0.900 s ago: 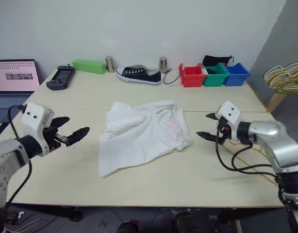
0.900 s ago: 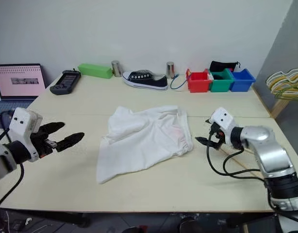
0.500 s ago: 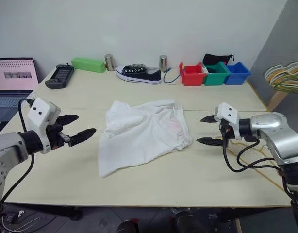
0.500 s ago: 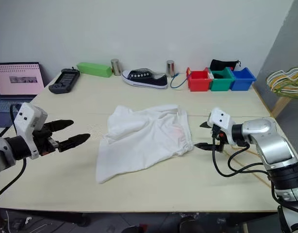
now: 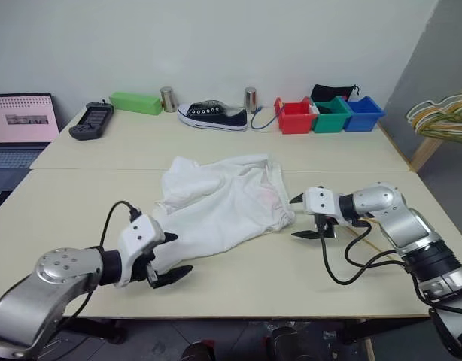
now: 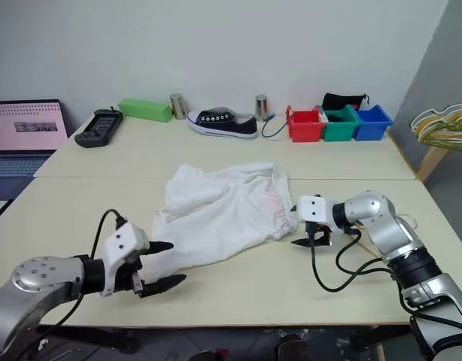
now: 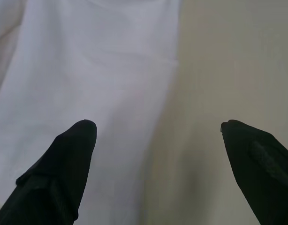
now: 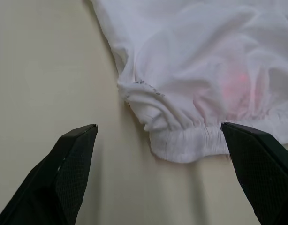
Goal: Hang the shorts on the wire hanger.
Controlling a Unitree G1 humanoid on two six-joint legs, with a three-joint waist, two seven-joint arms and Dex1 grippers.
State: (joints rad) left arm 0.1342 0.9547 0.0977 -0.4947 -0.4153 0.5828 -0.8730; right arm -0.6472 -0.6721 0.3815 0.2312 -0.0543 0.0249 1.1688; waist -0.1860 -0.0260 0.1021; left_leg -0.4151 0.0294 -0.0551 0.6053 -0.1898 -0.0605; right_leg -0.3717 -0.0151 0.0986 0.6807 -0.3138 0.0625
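1. The shorts (image 5: 225, 201) lie crumpled mid-table, their long axis running from the near-left corner up to the far-right waistband, where a faint pink mark shows.
2. The right gripper (image 5: 300, 217) sits just beside the elastic waistband at the shorts' right end, fingers spread wide and pointing left at it, holding nothing.
3. The left gripper (image 5: 171, 256) is at the near-left corner of the cloth, fingers wide apart, one tip over the fabric edge and one over bare table (image 5: 80, 203); nothing is clamped.
4. I judge both arms about equally close, each facing its own end.
5. Pale hangers (image 5: 442, 120) hang at the far right, close together; I cannot make out the golden wire hanger.
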